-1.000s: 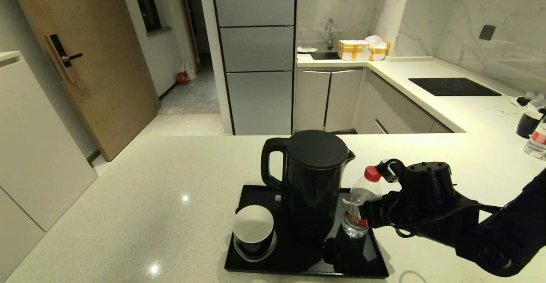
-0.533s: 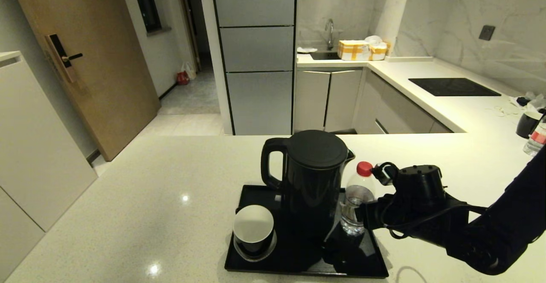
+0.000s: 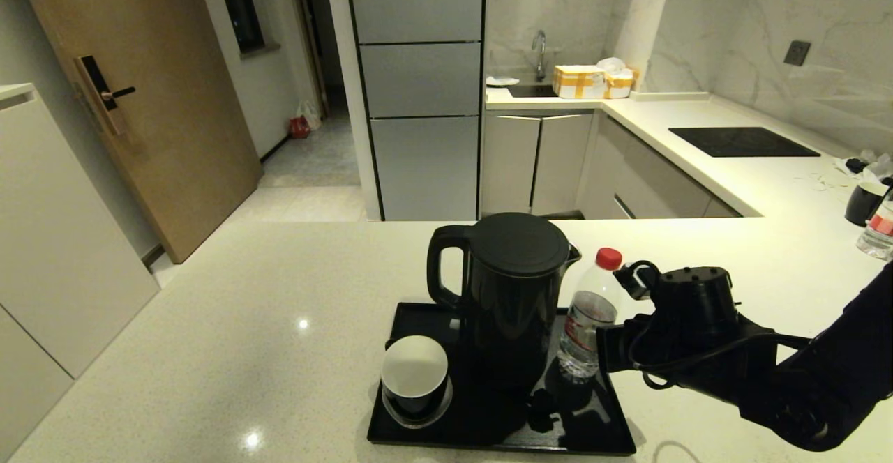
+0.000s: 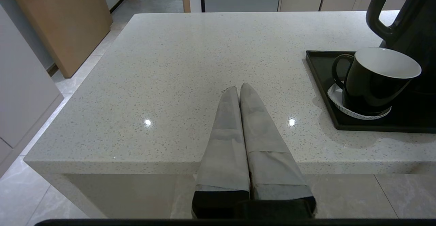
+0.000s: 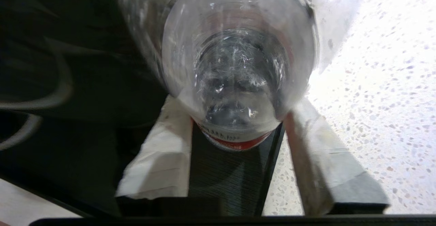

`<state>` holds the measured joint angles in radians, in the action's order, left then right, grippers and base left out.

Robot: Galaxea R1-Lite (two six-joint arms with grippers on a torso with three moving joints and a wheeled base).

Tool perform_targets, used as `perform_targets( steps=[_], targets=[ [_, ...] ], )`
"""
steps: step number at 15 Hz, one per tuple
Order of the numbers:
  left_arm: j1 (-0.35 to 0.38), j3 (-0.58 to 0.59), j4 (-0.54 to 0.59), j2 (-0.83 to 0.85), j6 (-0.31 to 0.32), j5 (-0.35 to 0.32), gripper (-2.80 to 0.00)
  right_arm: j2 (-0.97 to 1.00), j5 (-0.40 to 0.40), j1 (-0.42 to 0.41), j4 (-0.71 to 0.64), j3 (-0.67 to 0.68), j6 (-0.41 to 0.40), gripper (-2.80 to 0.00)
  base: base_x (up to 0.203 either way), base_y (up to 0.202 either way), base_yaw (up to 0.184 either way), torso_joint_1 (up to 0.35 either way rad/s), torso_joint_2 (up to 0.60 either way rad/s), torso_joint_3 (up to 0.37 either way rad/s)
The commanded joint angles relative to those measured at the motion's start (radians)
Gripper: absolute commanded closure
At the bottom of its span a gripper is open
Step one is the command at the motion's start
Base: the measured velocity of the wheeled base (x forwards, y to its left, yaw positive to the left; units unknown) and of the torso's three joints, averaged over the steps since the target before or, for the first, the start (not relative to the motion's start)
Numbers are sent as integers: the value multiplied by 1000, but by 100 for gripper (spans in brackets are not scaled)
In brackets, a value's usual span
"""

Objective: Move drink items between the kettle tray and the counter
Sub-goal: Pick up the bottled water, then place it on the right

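While the right gripper [image 3: 601, 346] has its two pale fingers [image 5: 160, 151] on either side of the bottle [image 3: 588, 323], the step in hand is, as I judge it, to take this bottle from the kettle tray [image 3: 614, 418] to the counter [image 3: 209, 351]. In the right wrist view the fingers stand at both sides of the bottle's lower body, around the red label, and seem to press on it, so I read the jaws as clamped on the bottle. The bottle stands nearly upright over the right part of the tray, just beside the kettle [image 3: 513, 295]; if its bottom touches the tray or is a little above it, I cannot tell.

To do this step well, the grip should be firm but not so hard that the thin plastic is crushed. The bottle should go up straight before it goes sideways, to pass over the low rim, and it should move to the right, away from the kettle.

The right arm comes in from the lower right, low over the counter, with the wrist about level and the fingers pointing to the left. The left gripper [image 4: 240, 93] is parked before the counter edge, its fingers pressed together and holding nothing, well apart from the black cup [image 4: 373, 78] on the tray
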<state>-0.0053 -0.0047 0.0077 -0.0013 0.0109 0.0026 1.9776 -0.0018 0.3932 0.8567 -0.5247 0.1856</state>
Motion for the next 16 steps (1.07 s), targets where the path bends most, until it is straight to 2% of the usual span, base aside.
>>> perform_targets(
  steps=[1, 6, 8, 10, 12, 14, 16],
  targets=[
    [0, 0, 0, 0, 0, 0, 0, -28, -1, 1, 4, 9, 6, 0, 0, 0, 0, 0, 0, 0],
    [-1, 0, 0, 0, 0, 0, 0, -40, -15, 0, 7, 15, 5, 0, 0, 0, 0, 0, 0, 0],
    [1, 0, 0, 1, 0, 0, 0, -88, -110, -21, -22, -6, 0, 0, 0, 0, 0, 0, 0, 0],
    [1, 0, 0, 0, 0, 0, 0, -118, -157, -58, -70, -32, -3, 0, 0, 0, 0, 0, 0, 0],
    [0, 0, 0, 1, 0, 0, 0, -169, -183, -162, -128, -72, -1, 0, 0, 0, 0, 0, 0, 0],
    [0, 0, 0, 0, 0, 0, 0, -171, -205, -266, -136, -84, 2, 0, 0, 0, 0, 0, 0, 0],
    [-1, 0, 0, 0, 0, 0, 0, -126, -238, -337, -118, -84, 3, 0, 0, 0, 0, 0, 0, 0]
  ],
)
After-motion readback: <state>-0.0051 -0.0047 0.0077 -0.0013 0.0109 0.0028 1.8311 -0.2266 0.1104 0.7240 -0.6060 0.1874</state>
